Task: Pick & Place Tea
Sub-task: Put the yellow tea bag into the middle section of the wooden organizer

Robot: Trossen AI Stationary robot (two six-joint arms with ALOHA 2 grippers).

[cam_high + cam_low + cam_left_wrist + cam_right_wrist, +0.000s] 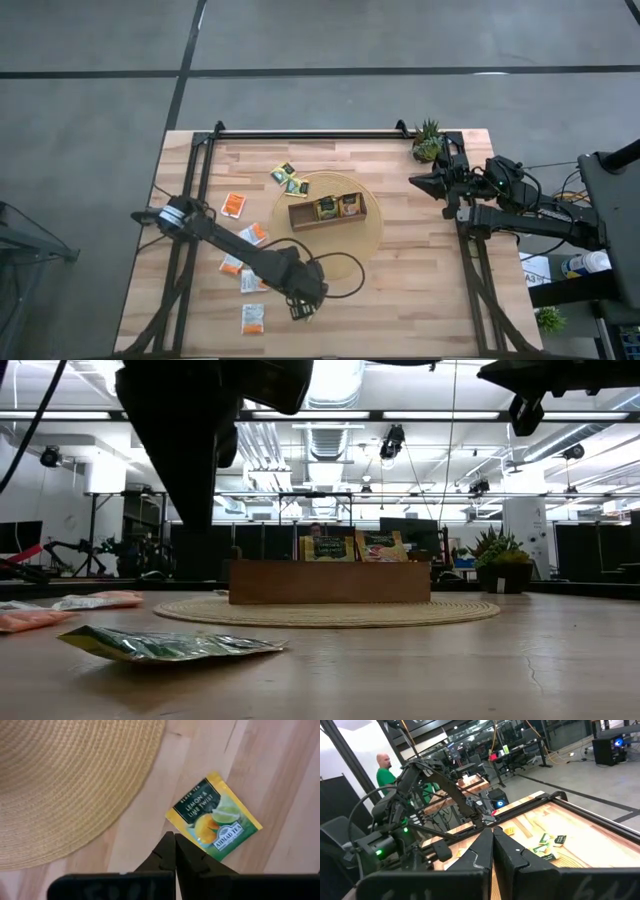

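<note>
Right, my left gripper (174, 851) hovers with fingers pressed together just beside the yellow-green sachet (214, 818), which lies flat on the table (280, 780) near the round woven mat (65, 780). It looks light, thin and floppy (probably slippery), so I'd pinch one edge. The right gripper (493, 845) waits closed, well apart.

The left gripper (175, 851) hides one corner of a yellow-green sachet (215, 817); the woven mat (65, 780) runs off-frame.
</note>
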